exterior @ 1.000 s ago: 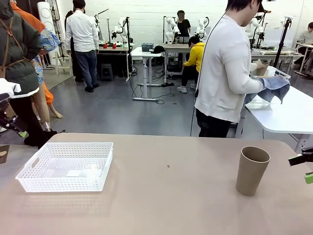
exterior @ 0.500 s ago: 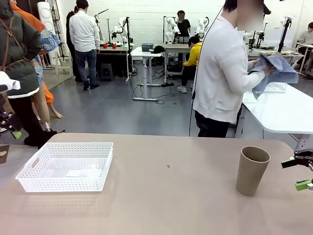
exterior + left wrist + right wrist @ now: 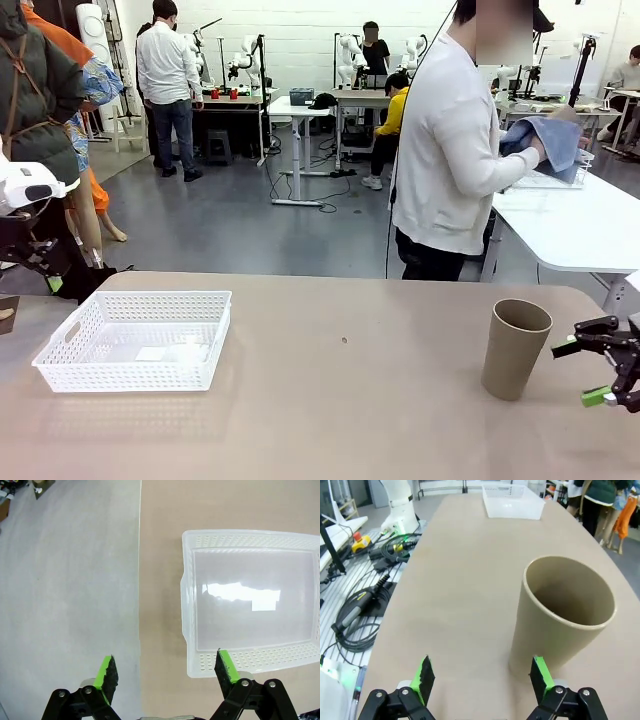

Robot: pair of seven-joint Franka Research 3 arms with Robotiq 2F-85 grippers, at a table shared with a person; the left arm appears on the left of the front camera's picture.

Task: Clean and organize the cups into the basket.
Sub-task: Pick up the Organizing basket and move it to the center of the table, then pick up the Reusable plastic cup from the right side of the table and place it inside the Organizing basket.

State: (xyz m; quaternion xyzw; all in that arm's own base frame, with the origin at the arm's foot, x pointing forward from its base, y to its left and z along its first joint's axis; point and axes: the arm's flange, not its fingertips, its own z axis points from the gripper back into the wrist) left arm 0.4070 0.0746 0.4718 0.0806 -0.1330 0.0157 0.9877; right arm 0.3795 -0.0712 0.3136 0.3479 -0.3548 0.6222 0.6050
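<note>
Gaping, the right claw (image 3: 482,676) sits beside the cup (image 3: 560,625), perhaps touching; the left claw (image 3: 167,672), likewise spread, overlooks the basket (image 3: 185,605).

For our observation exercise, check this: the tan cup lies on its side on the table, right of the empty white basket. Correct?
No: the tan cup stands upright on the table, right of the empty white basket, as the front view shows.
</note>
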